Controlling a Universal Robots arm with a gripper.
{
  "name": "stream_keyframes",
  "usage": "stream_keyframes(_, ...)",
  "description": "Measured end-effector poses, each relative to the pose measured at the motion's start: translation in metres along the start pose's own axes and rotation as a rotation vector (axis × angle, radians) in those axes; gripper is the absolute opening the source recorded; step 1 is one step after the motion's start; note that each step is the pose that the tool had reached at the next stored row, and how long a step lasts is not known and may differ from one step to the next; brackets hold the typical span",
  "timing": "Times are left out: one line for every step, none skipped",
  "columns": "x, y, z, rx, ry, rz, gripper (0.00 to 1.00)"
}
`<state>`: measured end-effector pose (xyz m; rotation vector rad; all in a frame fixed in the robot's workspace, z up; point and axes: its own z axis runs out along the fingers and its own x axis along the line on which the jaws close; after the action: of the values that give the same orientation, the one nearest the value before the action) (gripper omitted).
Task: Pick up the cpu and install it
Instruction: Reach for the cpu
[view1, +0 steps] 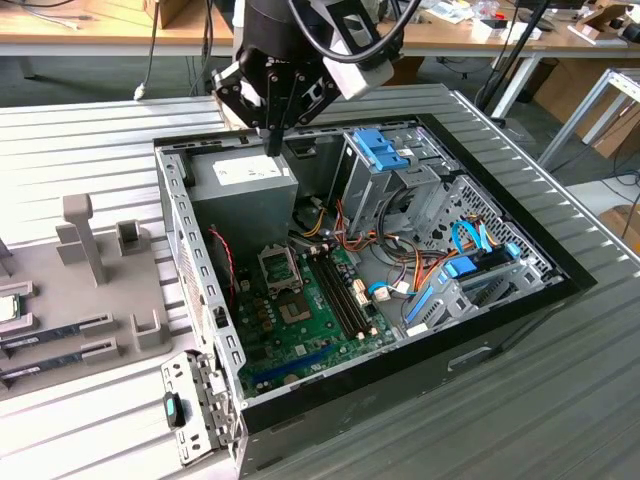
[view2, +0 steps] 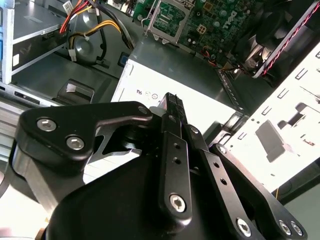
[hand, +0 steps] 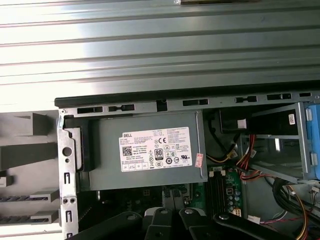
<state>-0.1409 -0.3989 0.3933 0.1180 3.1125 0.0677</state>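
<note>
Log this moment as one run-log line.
gripper: shut, over power supply | cpu: on grey tray, exterior view's left edge | status: not yet picked

A ribbed grey metal table (view1: 560, 400) is seen in the foreground, and its slats (hand: 150, 45) are brightly lit in the first wrist view. Beyond it, a wooden desk (view1: 80, 40) and a second desk (view1: 450, 40) are set along the far side, with cables laid on them. A dark grey floor (view1: 90, 80) is seen beneath. At the exterior view's right, a white metal frame (view1: 590, 110) and a cardboard box (view1: 622, 225) are placed.
</note>
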Motion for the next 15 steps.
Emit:
stream_keyframes(0.0003, 0.0000, 0.0000, 0.0000, 0.0000, 0.000, 0.11)
stream_keyframes(0.0005, 0.0000, 0.0000, 0.0000, 0.0000, 0.000, 0.11)
stream_keyframes(0.0007, -0.0001, 0.0000, 0.0000, 0.0000, 0.000, 0.11)
stream_keyframes(0.0009, -0.0001, 0.0000, 0.0000, 0.0000, 0.000, 0.11)
stream_keyframes(0.0010, -0.0001, 0.0000, 0.0000, 0.0000, 0.000, 0.11)
stream_keyframes(0.0012, -0.0001, 0.0000, 0.0000, 0.0000, 0.000, 0.11)
stream_keyframes(0.0013, -0.0001, -0.0001, 0.0000, 0.0000, 0.000, 0.11)
stream_keyframes(0.0014, -0.0001, 0.0000, 0.0000, 0.0000, 0.000, 0.11)
stream_keyframes(0.0015, -0.0001, -0.0001, 0.0000, 0.0000, 0.000, 0.11)
stream_keyframes(0.0017, -0.0001, -0.0001, 0.0000, 0.0000, 0.000, 0.11)
stream_keyframes(0.0019, -0.0001, 0.0000, 0.0000, 0.0000, 0.000, 0.11)
stream_keyframes(0.0021, -0.0002, 0.0000, 0.0000, 0.0000, 0.000, 0.11)
stream_keyframes(0.0023, -0.0002, -0.0001, 0.0000, 0.0000, 0.000, 0.11)
stream_keyframes(0.0025, -0.0002, -0.0001, 0.0000, 0.0000, 0.000, 0.11)
stream_keyframes(0.0027, -0.0002, -0.0001, 0.0000, 0.0000, 0.000, 0.11)
